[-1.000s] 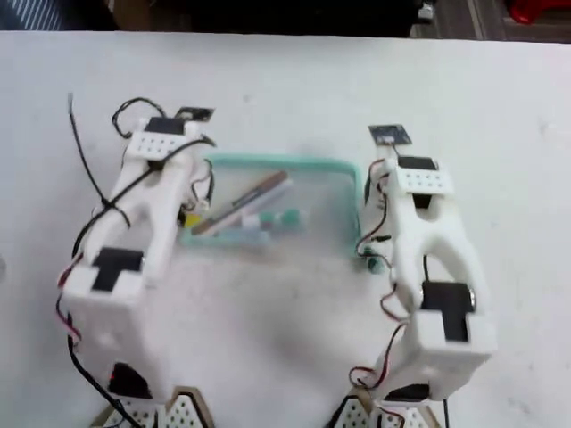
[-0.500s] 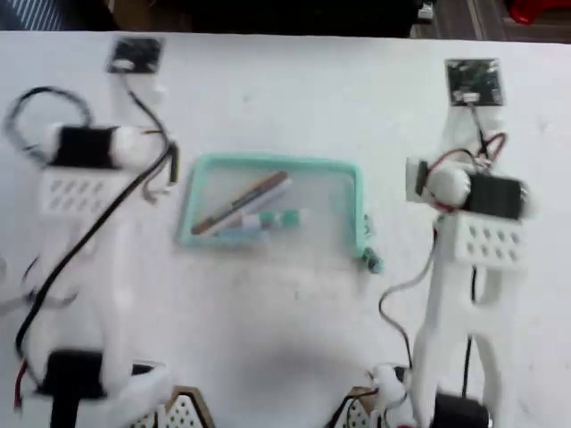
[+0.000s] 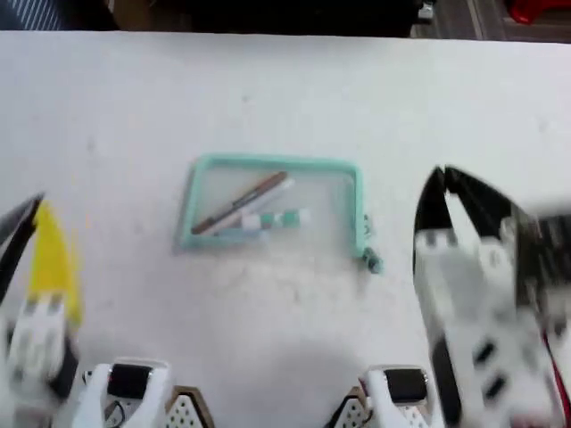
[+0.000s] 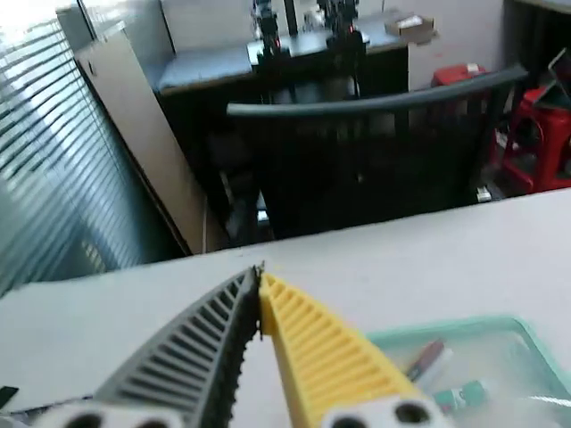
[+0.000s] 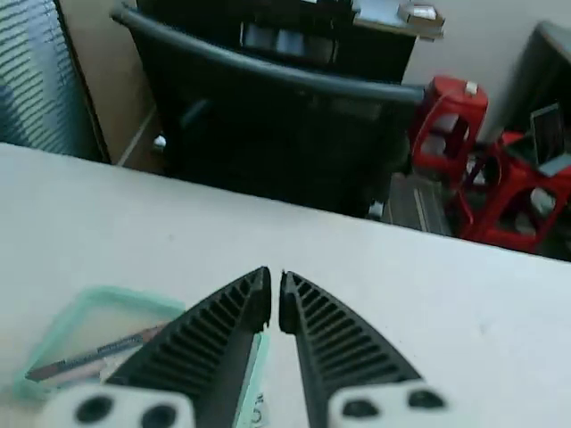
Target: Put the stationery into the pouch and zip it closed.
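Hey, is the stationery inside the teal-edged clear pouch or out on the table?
Inside: the brown pen and teal-capped marker lie within the border of the teal-edged clear pouch.

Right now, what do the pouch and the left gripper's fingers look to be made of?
Pouch: soft clear plastic, probably vinyl, since the pens show through; teal trim looks like fabric or plastic. Left gripper fingers: rigid matte plastic, one yellow, one grey, ribbed, likely printed.

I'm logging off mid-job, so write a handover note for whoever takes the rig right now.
Left pincer: shut, empty, left of the pouch, clear of it.
Right pincer: shut, empty, right of the pouch, clear of it.
Done: pens lie inside the pouch; zip pull sits at its right near corner.
Left: confirm the pouch is fully zipped; the views don't settle it.
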Available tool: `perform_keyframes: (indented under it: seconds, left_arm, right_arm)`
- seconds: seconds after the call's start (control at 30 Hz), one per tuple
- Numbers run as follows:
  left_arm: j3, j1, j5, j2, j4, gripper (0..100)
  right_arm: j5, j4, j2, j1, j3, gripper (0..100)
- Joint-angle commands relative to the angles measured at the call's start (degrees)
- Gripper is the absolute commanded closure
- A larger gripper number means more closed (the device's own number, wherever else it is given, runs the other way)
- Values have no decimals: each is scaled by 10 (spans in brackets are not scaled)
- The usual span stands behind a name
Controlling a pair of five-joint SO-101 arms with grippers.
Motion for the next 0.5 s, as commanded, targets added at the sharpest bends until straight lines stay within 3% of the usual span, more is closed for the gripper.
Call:
perform_keyframes:
  seconds: [0.0,0.47]
  left_arm:
    - [-16,-6,-25,-74,0,976]
    - [-11,-7,-37,-289,4,976]
  right_arm:
    - [8,16,-54,-17,-14,982]
    - [2,17,-346,-45,-6,981]
